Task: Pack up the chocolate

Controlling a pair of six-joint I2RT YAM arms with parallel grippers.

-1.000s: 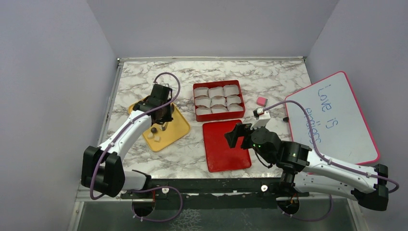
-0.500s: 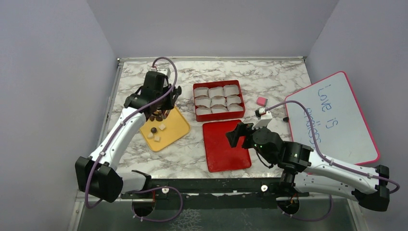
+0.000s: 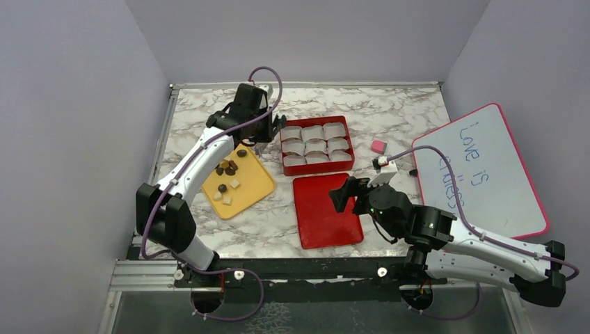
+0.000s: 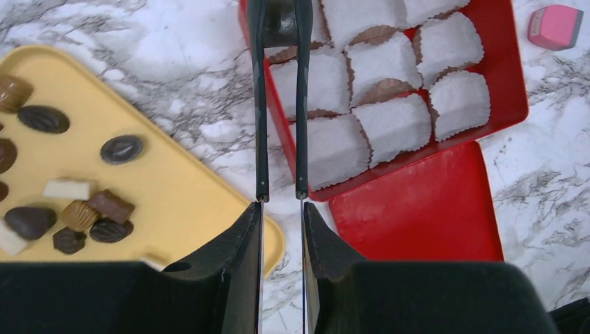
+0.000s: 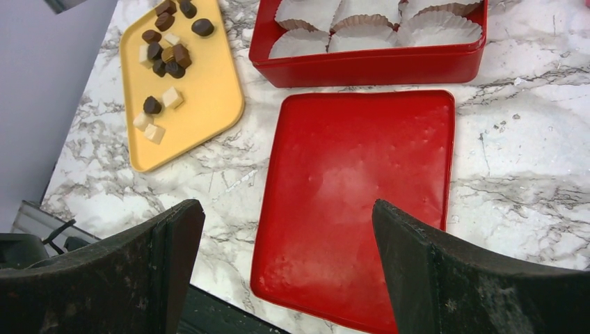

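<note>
Table: white and grey marbled tabletop (image 3: 403, 111), carrying everything below.
Whiteboard: pink-framed white board (image 3: 487, 174) with blue handwriting, lying at the table's right edge.
Lid: flat red rectangular lid (image 3: 327, 212), near the front, just in front of the box.
Box: square red box (image 3: 319, 169) at mid-table, filled with nine white fluted paper cups (image 3: 316, 146) in three rows. No cup can be seen to hold a piece.
Tray: yellow plastic tray (image 3: 256, 186), turned at an angle, left of the box and lid.
Right claw: right gripper (image 3: 346, 195) hangs above the lid's right half with its fingers spread wide. The wrist view shows nothing between them.
Left claw: left gripper (image 3: 268, 136) hangs just left of the box. In the wrist view its thin fingers are drawn close together, pinching a dark chocolate piece (image 4: 282, 21) at the tips.
Chocolate: loose chocolate pieces (image 3: 226, 168), dark rounds and pale cubes, sit on the tray. Most cluster toward its far left side, and a few pale cubes lie nearer the front.
Block: small pink block (image 3: 378, 146) on the marble, between the box and the whiteboard.
</note>
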